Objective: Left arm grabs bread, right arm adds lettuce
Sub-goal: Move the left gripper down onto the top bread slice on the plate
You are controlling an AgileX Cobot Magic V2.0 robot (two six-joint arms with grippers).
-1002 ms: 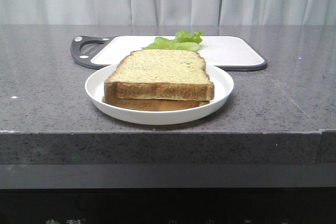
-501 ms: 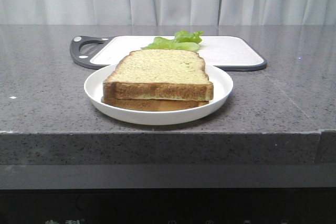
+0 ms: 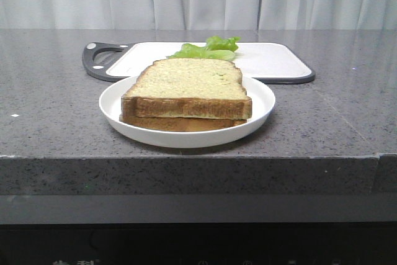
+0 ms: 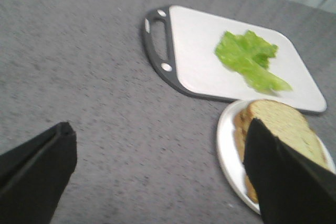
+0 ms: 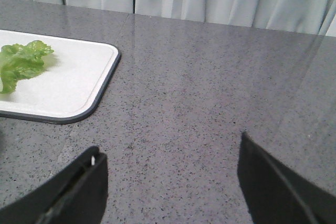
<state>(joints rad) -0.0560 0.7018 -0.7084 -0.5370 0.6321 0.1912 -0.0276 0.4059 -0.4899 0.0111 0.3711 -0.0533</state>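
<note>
So the bread (image 3: 189, 82) is the top slice of a two-slice stack on the white plate (image 3: 111, 107), and the plate sits on the counter (image 3: 56, 122) right in front of the cutting board (image 3: 273, 60). The lower slice (image 3: 180, 123) only peeks out under it. The lettuce (image 3: 208, 49) is lying on the board, just behind the plate, nothing touching it.

Neither arm shows up in the front view. From the wrist cameras, the left hand (image 4: 157, 177) is spread wide and empty, hanging over the counter beside the plate, with one finger in front of the plate's near side. The right hand (image 5: 168, 182) is also spread open and empty over bare counter, off past the board's rounded corner, well apart from the leaf.

Handling-wise, my guess: the bread is light, thick and spongy, so it'll squash or tear if pinched hard. I'd take it across the crust edges, which look firmer, and lift only the top slice without dragging the one below. The lettuce looks featherlight, floppy and thin. Probably best pinched at the thicker ruffled bunch in the middle rather than a flimsy edge, with a gentle squeeze.
</note>
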